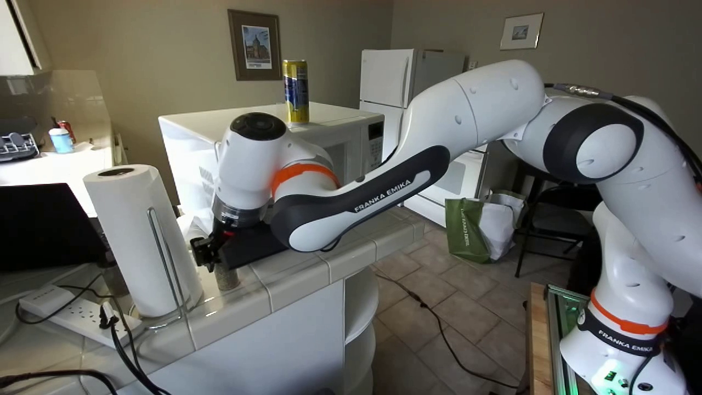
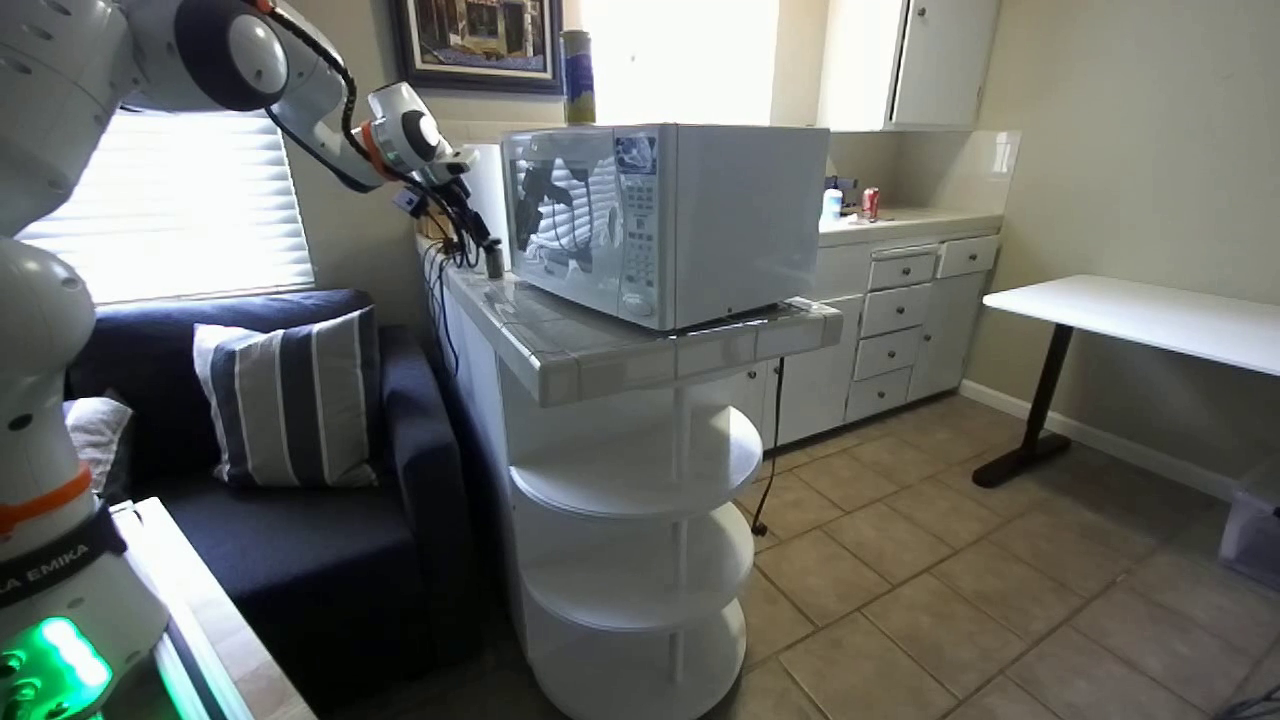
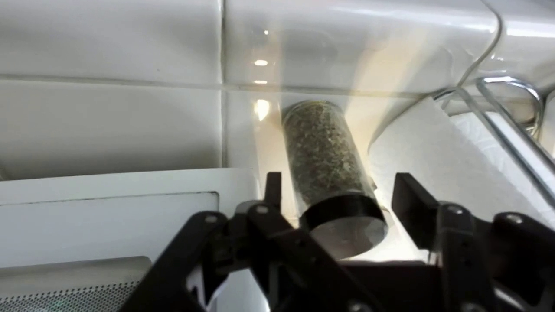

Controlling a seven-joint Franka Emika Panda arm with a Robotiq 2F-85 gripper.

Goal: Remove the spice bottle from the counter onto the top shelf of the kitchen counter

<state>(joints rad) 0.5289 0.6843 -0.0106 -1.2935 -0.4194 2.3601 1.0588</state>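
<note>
My wrist view alone tells me how the end effector (image 3: 338, 195) stands: its fingers (image 3: 412, 208) are spread, one on each side of the spice bottle (image 3: 327, 167), with a gap either way. Only there can I clearly make out the dried flakes (image 3: 316, 138) and the black cap (image 3: 329, 211). The bottle stands on the tiled worktop (image 3: 108, 125), the paper towel roll (image 3: 446, 164) at its three o'clock and the microwave (image 3: 108, 234) at its eight. In an exterior view I get just the bottle's lower part beneath the end effector; both exterior views show me the rounded shelves (image 2: 630, 580) and the can (image 1: 296, 90) atop the microwave. My arm (image 1: 471, 109) arches over from its base (image 1: 592, 351) at four o'clock in an exterior view, and the forearm (image 1: 378, 197) slopes down to a wrist (image 1: 241, 170) pointing downward at eight o'clock.
</note>
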